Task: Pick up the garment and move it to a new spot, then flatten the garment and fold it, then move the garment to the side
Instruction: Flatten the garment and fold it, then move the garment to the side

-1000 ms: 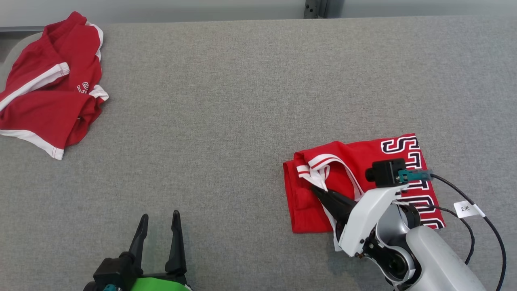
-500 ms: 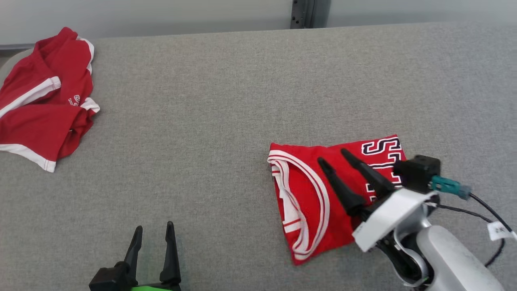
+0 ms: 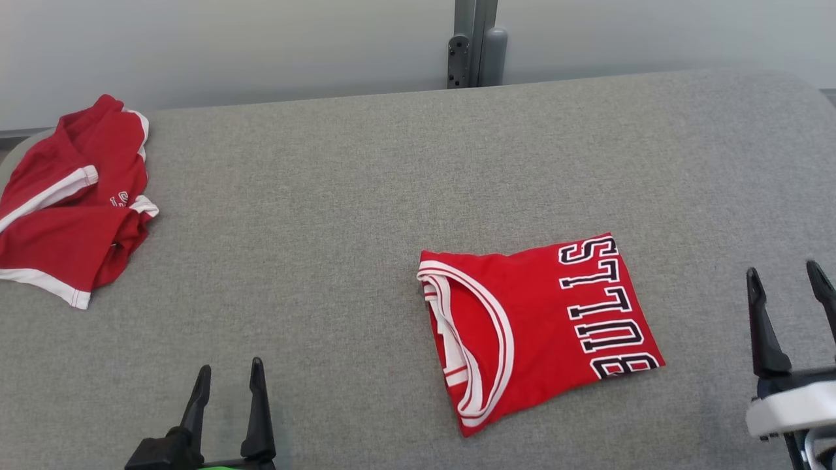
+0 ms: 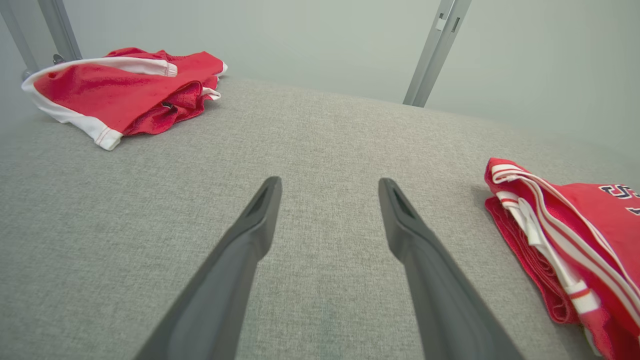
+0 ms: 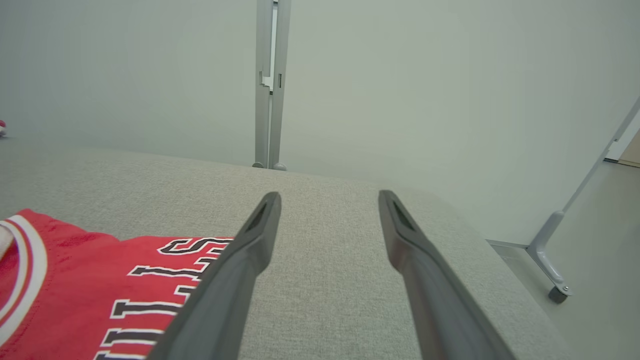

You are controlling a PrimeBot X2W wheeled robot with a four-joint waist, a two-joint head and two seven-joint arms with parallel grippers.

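**Folded red jersey (image 3: pixel 535 326) lies flat on a grey table (image 3: pixel 366 196), between the robot's two empty grippers.**

The right gripper (image 3: pixel 782 267) hovers to the right of the jersey, clear of the cloth, with its two dark fingers spread apart and holding nothing. In the right wrist view the jersey's black-and-white lettering lies to the left of those fingers. The left gripper (image 3: pixel 230 365) also has its fingers apart and holds nothing. The jersey sits ahead of it and to its right, with the white-striped trim on the side nearest that gripper. A crumpled pair of red shorts (image 3: pixel 65 209) with white edging rests far ahead and to the left of the left gripper, near the table's back corner and well apart from the jersey. A grey metal post (image 3: pixel 471 42) stands beyond the table's far edge.
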